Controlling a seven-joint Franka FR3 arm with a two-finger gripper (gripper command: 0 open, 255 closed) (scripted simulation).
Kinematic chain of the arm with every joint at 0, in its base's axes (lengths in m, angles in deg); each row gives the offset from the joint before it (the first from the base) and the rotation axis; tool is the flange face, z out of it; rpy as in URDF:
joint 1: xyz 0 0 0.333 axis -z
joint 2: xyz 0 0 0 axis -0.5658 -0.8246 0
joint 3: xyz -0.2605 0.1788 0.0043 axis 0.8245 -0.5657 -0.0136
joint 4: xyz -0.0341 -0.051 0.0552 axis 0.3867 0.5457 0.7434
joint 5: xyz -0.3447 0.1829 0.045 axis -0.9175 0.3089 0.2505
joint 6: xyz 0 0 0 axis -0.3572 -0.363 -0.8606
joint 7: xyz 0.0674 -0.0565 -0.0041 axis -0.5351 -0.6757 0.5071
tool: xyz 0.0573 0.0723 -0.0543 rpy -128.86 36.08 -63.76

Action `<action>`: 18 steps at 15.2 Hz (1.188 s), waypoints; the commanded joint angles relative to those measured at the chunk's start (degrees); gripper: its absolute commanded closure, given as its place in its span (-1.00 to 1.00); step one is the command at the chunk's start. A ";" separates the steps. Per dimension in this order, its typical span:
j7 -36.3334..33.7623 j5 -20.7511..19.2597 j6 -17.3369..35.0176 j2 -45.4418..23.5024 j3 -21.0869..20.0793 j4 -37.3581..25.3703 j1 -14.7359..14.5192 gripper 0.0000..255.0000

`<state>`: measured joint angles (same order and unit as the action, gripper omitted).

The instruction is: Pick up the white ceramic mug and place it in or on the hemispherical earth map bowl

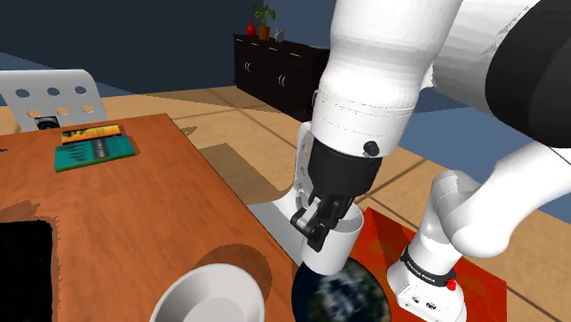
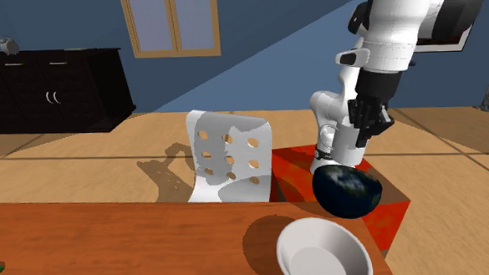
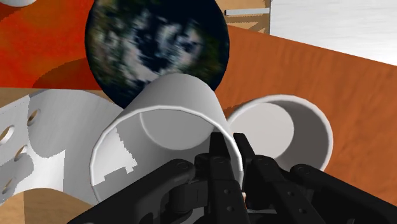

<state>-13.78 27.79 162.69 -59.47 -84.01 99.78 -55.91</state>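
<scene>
Hanging just above the dark earth-map bowl (image 1: 343,295), the black gripper (image 1: 320,240) is pinching the rim of the white mug (image 1: 340,252) between its narrowed fingers, so the mug is riding in the air, off the wooden table (image 1: 137,201). In the wrist view the mug's open mouth is facing up toward the hand, with the earth-map bowl showing just beyond it. A white bowl (image 1: 209,295) is sitting on the table near its edge, beside the earth-map bowl
</scene>
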 commanded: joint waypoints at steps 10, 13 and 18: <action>0.20 1.29 8.41 0.12 -1.91 8.39 -0.60 1.00; 0.19 1.61 10.82 -0.16 -2.56 10.52 -0.69 1.00; 0.19 1.61 10.82 -0.16 -2.56 10.52 -0.69 1.00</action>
<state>-13.58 29.39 173.48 -59.62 -86.56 110.29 -56.60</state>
